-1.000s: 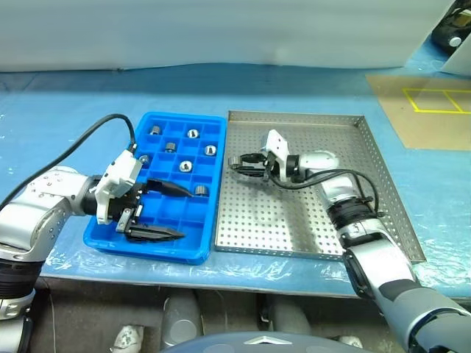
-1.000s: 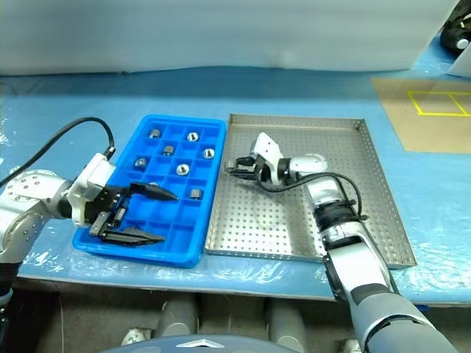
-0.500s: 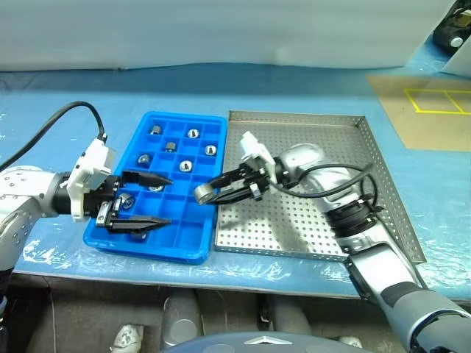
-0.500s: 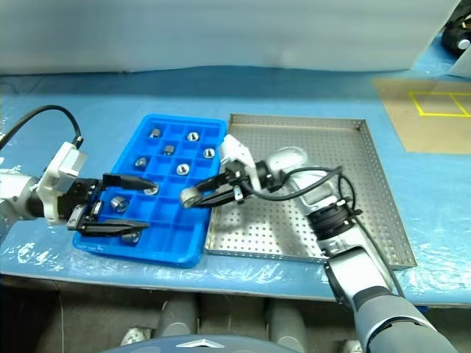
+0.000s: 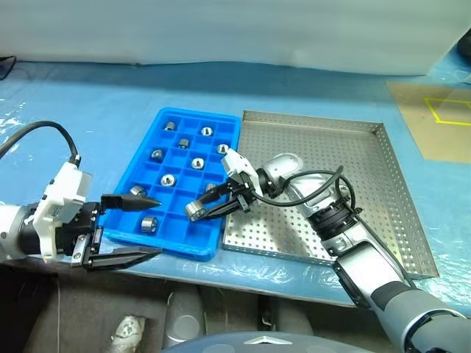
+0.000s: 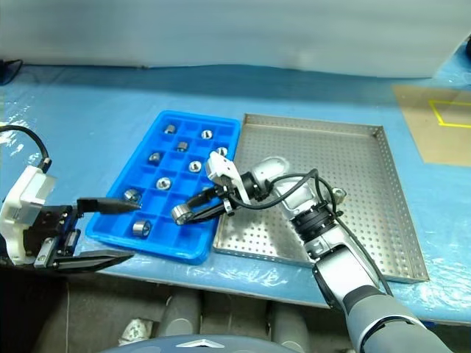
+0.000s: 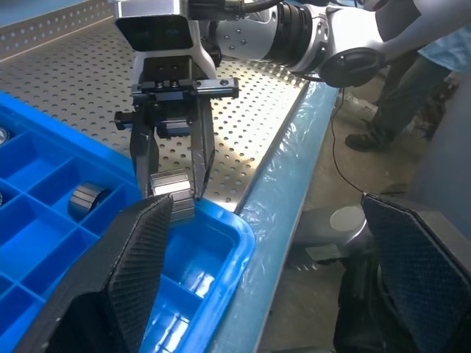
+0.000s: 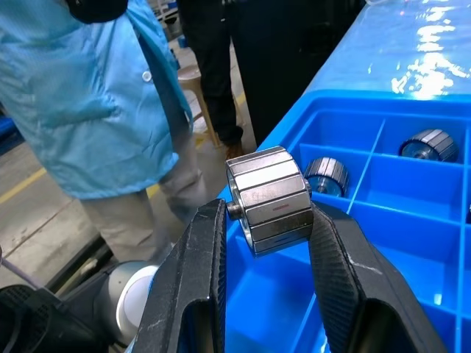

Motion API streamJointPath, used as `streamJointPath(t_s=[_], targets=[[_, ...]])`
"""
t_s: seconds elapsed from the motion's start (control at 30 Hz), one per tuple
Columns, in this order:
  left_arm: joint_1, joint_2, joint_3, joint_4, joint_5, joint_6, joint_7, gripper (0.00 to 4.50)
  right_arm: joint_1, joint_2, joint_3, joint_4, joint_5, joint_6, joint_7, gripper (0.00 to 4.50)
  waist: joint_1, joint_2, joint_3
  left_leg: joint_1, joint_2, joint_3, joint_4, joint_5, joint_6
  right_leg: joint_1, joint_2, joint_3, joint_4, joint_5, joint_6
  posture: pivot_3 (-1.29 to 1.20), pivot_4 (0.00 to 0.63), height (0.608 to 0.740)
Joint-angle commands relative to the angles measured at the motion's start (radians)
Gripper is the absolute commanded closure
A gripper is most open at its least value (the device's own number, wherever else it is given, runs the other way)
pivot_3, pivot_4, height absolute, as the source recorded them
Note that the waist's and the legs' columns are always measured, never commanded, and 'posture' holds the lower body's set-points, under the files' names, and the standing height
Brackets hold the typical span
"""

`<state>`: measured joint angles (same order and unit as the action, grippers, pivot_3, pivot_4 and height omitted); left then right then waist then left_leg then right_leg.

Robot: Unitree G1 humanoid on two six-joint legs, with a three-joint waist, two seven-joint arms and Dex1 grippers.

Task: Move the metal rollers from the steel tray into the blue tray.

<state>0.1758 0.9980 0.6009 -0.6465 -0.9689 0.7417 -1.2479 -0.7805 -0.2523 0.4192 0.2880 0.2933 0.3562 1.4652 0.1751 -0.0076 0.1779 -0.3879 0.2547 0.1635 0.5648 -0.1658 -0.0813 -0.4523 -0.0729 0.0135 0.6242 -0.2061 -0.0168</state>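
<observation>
Blue table (image 5: pixel 88 110), blue tray (image 5: pixel 147 239) with several rollers (image 5: pixel 168 179), right fingers (image 5: pixel 208 204) pinching another, left fingers (image 5: pixel 132 202) spread empty.

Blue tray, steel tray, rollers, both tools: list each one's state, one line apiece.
Blue tray: flat on the table, rollers lying in several compartments.
Steel tray: flat beside the blue tray, one roller on its visible floor.
Held roller: clamped in the right tool, above the blue tray's near corner.
Right tool: shut on the held roller.
Left tool: open, holding nothing, at the blue tray's near edge.
</observation>
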Motion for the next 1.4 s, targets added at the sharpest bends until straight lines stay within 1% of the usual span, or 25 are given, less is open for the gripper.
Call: streamJointPath(t_s=[0.03, 0.13, 0.3, 0.4, 0.47, 0.5, 0.7, 0.73, 0.83, 0.93, 1.03, 1.13, 1.2, 1.27, 1.3, 1.33, 1.4], targets=[[0.009, 0.010, 0.047, -0.018, -0.024, -0.003, 0.012, 0.16, -0.016, 0.019, 0.002, 0.041, -0.007, -0.032, 0.018, 3.33, 0.006, 0.000, 0.000, 0.000, 0.000, 0.000, 0.000, 0.000, 0.000, 0.000, 0.000, 0.000, 0.000, 0.000, 0.000, 0.41, 0.150, 0.740], [0.005, 0.016, 0.040, -0.005, -0.017, -0.010, 0.017, 0.16, -0.012, 0.023, 0.005, 0.111, -0.041, -0.076, 0.015, 3.33, 0.009, 0.000, 0.000, 0.000, 0.000, -0.001, 0.001, 0.000, 0.000, 0.001, 0.000, -0.001, 0.000, 0.000, 0.000, 0.41, 0.150, 0.740], [-0.031, 0.028, 0.014, 0.025, -0.014, -0.016, 0.022, 0.16, 0.004, -0.004, 0.011, 0.120, -0.051, -0.068, 0.064, 3.33, 0.011, 0.000, 0.000, -0.002, 0.000, -0.003, 0.001, 0.000, 0.000, 0.001, 0.000, -0.003, 0.000, 0.000, 0.000, 0.39, 0.150, 0.740], [-0.055, 0.031, -0.008, 0.044, -0.005, -0.022, 0.021, 0.16, 0.009, -0.014, 0.009, 0.120, -0.048, -0.055, 0.076, 3.33, 0.009, 0.000, 0.000, -0.002, 0.000, -0.004, 0.001, 0.001, -0.001, 0.001, 0.000, -0.009, 0.000, 0.000, 0.000, 0.38, 0.150, 0.740], [-0.076, 0.035, -0.021, 0.060, -0.002, -0.023, 0.020, 0.16, 0.013, -0.018, 0.007, 0.108, -0.042, -0.046, 0.082, 2.60, 0.009, 0.000, 0.000, -0.002, 0.000, -0.004, 0.002, 0.001, -0.001, 0.001, 0.000, -0.009, 0.000, 0.000, 0.000, 0.37, 0.150, 0.740], [-0.086, 0.037, -0.028, 0.068, -0.001, -0.023, 0.019, 0.16, 0.014, -0.018, 0.005, 0.101, -0.037, -0.037, 0.082, 2.33, 0.009, 0.000, 0.000, -0.002, 0.000, -0.004, 0.002, 0.001, -0.001, 0.002, 0.000, -0.010, 0.000, 0.000, 0.000, 0.37, 0.150, 0.740], [-0.122, 0.040, -0.066, 0.094, 0.019, -0.041, 0.005, 0.16, 0.022, -0.027, 0.011, 0.049, -0.014, 0.023, 0.094, 0.29, 0.007, 0.000, 0.000, -0.001, 0.000, -0.009, 0.005, 0.001, -0.001, 0.006, 0.000, -0.011, 0.001, 0.000, 0.000, 0.34, 0.150, 0.740], [-0.126, 0.040, -0.072, 0.097, 0.022, -0.044, 0.005, 0.16, 0.021, -0.029, 0.014, 0.046, -0.019, 0.028, 0.089, 0.03, 0.007, 0.000, 0.000, 0.000, 0.000, -0.010, 0.005, 0.001, -0.001, 0.008, 0.000, -0.011, 0.001, 0.000, 0.000, 0.34, 0.150, 0.740], [-0.146, 0.039, -0.089, 0.105, 0.026, -0.050, 0.005, 0.16, 0.016, -0.033, 0.004, 0.052, -0.034, 0.004, 0.068, 0.03, 0.007, 0.000, 0.000, 0.002, 0.000, -0.012, 0.005, 0.001, -0.001, 0.012, 0.000, -0.011, 0.001, 0.000, -0.001, 0.33, 0.150, 0.740], [-0.177, 0.031, -0.117, 0.106, 0.025, -0.056, 0.014, 0.16, -0.016, -0.037, -0.050, 0.108, -0.058, -0.073, 0.000, 0.03, 0.006, 0.000, 0.000, 0.002, 0.000, -0.013, 0.005, 0.001, -0.002, 0.012, -0.001, -0.011, 0.001, 0.000, -0.001, 0.31, 0.150, 0.740], [-0.263, -0.007, -0.169, 0.125, -0.006, -0.045, 0.064, 0.16, -0.048, -0.072, -0.109, 0.168, -0.085, -0.161, -0.063, 0.03, 0.008, 0.001, 0.000, 0.002, 0.000, -0.013, 0.007, 0.002, -0.003, 0.013, -0.001, -0.011, 0.002, 0.000, -0.001, 0.28, 0.150, 0.740], [-0.374, -0.050, -0.260, 0.166, 0.001, -0.050, 0.074, 0.16, -0.086, -0.105, -0.200, 0.248, -0.095, -0.224, -0.185, 0.03, 0.006, 0.001, 0.000, 0.002, 0.000, -0.013, 0.009, 0.003, -0.006, 0.013, -0.001, -0.011, 0.004, 0.000, -0.001, 0.23, 0.150, 0.740], [-0.446, -0.081, -0.336, 0.200, 0.031, -0.065, 0.059, 0.16, -0.103, -0.130, -0.257, 0.308, -0.108, -0.263, -0.276, 0.03, 0.003, 0.001, -0.001, 0.002, 0.000, -0.013, 0.012, 0.003, -0.006, 0.013, -0.001, -0.011, 0.007, 0.000, -0.001, 0.18, 0.150, 0.740], [-0.536, -0.131, -0.424, 0.249, 0.058, -0.078, 0.035, 0.16, -0.096, -0.171, -0.310, 0.357, -0.130, -0.290, -0.376, 0.03, 0.002, 0.001, -0.001, 0.003, 0.000, -0.013, 0.013, 0.004, -0.007, 0.013, -0.001, -0.011, 0.010, 0.000, -0.002, 0.17, 0.150, 0.740], [-0.565, -0.149, -0.451, 0.267, 0.067, -0.081, 0.026, 0.16, -0.090, -0.184, -0.325, 0.366, -0.134, -0.291, -0.401, 0.03, 0.001, 0.001, -0.001, 0.003, 0.000, -0.013, 0.013, 0.004, -0.007, 0.013, -0.002, -0.011, 0.011, -0.001, -0.002, 0.11, 0.150, 0.740], [-0.606, -0.173, -0.488, 0.295, 0.084, -0.092, 0.008, 0.16, -0.071, -0.202, -0.347, 0.358, -0.130, -0.277, -0.427, 0.03, -0.004, 0.001, -0.001, 0.003, 0.000, -0.013, 0.013, 0.005, -0.009, 0.012, -0.002, -0.010, 0.012, -0.001, -0.002, 0.11, 0.150, 0.740], [-0.696, -0.229, -0.569, 0.377, 0.131, -0.123, -0.043, 0.16, 0.000, -0.245, -0.399, 0.294, -0.101, -0.217, -0.457, 0.03, -0.006, 0.001, -0.001, 0.003, 0.000, -0.013, 0.014, 0.006, -0.010, 0.012, -0.001, -0.010, 0.013, -0.001, -0.002, 0.01, 0.150, 0.740]])
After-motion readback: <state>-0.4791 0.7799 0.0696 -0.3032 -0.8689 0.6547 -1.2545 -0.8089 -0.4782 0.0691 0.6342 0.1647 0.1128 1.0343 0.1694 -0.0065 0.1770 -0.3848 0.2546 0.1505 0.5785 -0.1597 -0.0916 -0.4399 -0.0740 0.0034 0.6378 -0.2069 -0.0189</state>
